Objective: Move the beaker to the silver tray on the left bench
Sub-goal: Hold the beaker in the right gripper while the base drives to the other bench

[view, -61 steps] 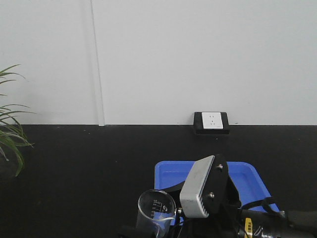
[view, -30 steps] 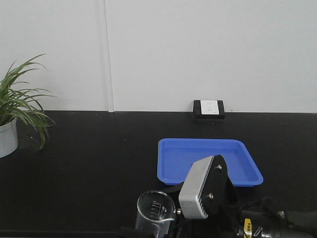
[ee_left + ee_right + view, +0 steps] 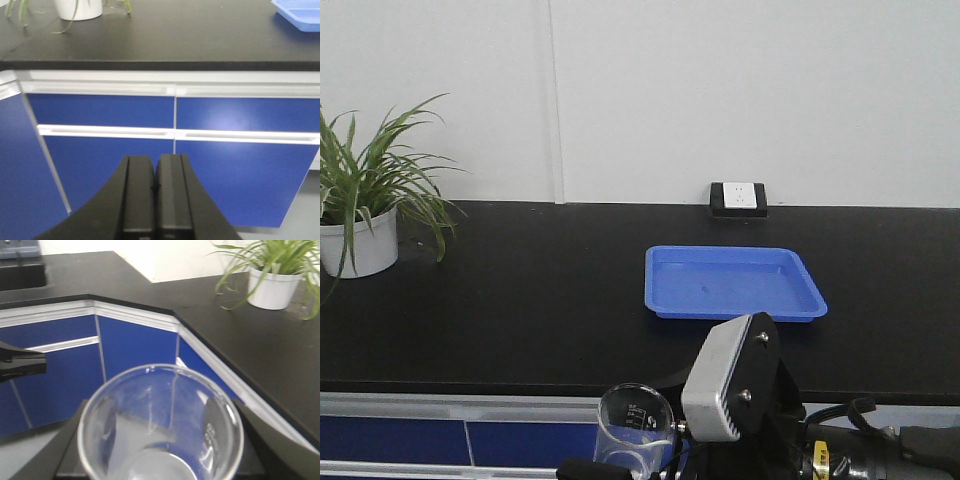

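Exterior front-facing view: long black bench (image 3: pixel 520 300) along the wall carries a blue tray (image 3: pixel 735 282) and a potted plant (image 3: pixel 360 215), well apart. Left end effector (image 3: pixel 155 195): fingers pressed together, nothing between. Right end effector (image 3: pixel 160 440): clamped on the beaker (image 3: pixel 635 425), which is upright and off the bench, in front of its edge.

Front view faces the bench (image 3: pixel 520 300) — wrist views share its plant (image 3: pixel 360 215).

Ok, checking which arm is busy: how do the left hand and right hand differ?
The left hand is shut and empty; the right hand is clamped on the beaker. The left hand faces blue cabinet drawers; the right hand faces a bench corner with a potted plant. Both are black.
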{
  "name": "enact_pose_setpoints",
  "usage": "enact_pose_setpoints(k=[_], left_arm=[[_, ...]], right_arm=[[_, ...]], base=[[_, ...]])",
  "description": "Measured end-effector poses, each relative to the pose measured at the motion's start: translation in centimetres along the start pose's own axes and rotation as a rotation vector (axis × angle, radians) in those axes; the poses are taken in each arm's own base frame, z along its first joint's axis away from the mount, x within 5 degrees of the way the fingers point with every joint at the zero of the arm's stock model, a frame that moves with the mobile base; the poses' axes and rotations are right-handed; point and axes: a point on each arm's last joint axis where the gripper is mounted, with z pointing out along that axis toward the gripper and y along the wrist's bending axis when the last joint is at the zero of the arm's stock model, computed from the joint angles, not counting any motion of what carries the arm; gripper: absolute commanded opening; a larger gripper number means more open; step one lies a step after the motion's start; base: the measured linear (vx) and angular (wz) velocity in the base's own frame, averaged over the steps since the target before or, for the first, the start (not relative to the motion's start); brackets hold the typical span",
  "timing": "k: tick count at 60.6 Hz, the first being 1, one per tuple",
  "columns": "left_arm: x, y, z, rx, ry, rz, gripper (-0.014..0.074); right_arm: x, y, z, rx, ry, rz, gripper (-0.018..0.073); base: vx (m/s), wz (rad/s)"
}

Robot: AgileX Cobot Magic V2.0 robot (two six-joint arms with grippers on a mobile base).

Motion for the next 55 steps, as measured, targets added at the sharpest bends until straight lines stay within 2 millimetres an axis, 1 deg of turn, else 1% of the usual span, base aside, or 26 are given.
enact_pose_setpoints(k=[14,27,40,55], left_arm=[[0.00,0.00,0.00,0.000,0.000,0.000,0.0001],[0.00,0.00,0.00,0.000,0.000,0.000,0.0001],[0.00,0.00,0.00,0.000,0.000,0.000,0.0001],[0.00,0.00,0.00,0.000,0.000,0.000,0.0001]], right_arm=[[0.00,0.00,0.00,0.000,0.000,0.000,-0.0014],[0.00,0.01,0.00,-0.001,0.000,0.000,-0.0014],[0.00,0.01,0.00,-0.001,0.000,0.000,-0.0014],[0.00,0.01,0.00,-0.001,0.000,0.000,-0.0014]], base=[[-0.21,0.23],[-0.13,0.40],[-0.09,0.51],[-0.06,0.65]])
